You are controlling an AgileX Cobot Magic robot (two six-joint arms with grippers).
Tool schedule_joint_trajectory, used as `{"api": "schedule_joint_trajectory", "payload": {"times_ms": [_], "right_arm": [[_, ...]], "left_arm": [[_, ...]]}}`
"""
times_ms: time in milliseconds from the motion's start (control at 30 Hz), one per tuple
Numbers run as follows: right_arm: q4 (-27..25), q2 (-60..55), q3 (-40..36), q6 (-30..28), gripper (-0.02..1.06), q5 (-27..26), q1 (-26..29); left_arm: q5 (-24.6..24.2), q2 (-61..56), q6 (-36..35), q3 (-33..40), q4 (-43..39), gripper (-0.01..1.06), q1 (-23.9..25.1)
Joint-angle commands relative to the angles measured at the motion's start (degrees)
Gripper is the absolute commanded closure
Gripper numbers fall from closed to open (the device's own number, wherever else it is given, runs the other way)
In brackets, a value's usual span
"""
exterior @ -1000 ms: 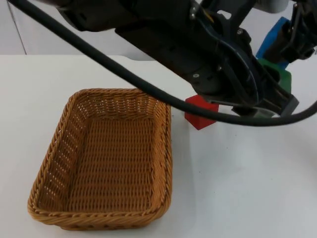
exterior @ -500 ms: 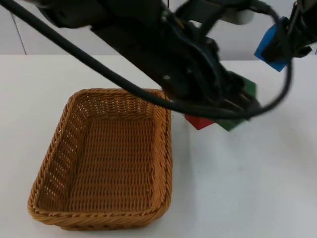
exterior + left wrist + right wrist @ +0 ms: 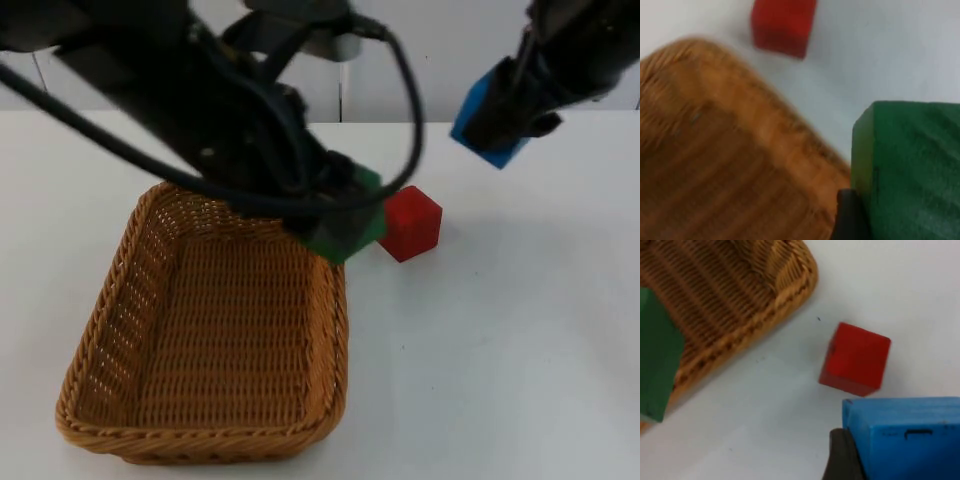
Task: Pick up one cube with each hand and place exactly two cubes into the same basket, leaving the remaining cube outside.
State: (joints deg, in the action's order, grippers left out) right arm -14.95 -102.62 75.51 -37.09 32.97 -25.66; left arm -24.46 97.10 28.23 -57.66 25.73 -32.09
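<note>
Both pairs of jaws are clenched on cubes: the left gripper (image 3: pixel 335 215) grasps the green cube (image 3: pixel 348 222) in the air over the far right corner of the wicker basket (image 3: pixel 120 300), and the right gripper (image 3: pixel 510 105) grasps the blue cube (image 3: pixel 482 128) above the white table (image 3: pixel 500 350), well right of the basket. The red cube (image 3: pixel 410 222) rests on the table just beside the basket's far right corner, between the two held cubes.

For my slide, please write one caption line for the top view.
Left claw carries the green cube over the basket rim; right claw holds the blue cube aloft; red cube sits on the table.
</note>
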Motion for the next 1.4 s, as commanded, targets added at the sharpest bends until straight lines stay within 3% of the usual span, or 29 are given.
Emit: {"api": "schedule_joint_trajectory", "payload": {"times_ms": [0, 333, 600, 867, 1033, 1367], "right_arm": [[-0.23, -1.56, 3.09, 1.99, 1.05, 1.64, -1.07], [-0.58, -9.66, 15.6, 3.32, 1.05, 6.45, -5.33], [-0.58, -16.01, 23.38, 4.65, 1.05, 8.04, -9.55], [-1.72, -19.26, 25.54, 4.66, 1.05, 7.42, -12.12], [-2.27, -20.44, 25.54, 4.77, 1.05, 6.05, -12.82], [-3.56, -23.12, 25.54, 4.77, 1.05, 1.24, -14.97]], "left_arm": [[1.69, -2.34, -0.6, 2.27, 0.08, 1.05, 1.54], [3.56, -6.02, -1.27, 10.07, 0.66, 1.05, 6.94], [5.47, -7.47, -2.5, 14.47, 0.4, 1.05, 6.94], [6.36, -7.47, -3.52, 16.43, 0.17, 1.05, 6.94], [9.04, -7.47, -4.74, 19.9, -0.04, 1.05, 6.94], [19.97, -7.47, -7.1, 25.75, 0.69, 1.05, 6.94]]}}
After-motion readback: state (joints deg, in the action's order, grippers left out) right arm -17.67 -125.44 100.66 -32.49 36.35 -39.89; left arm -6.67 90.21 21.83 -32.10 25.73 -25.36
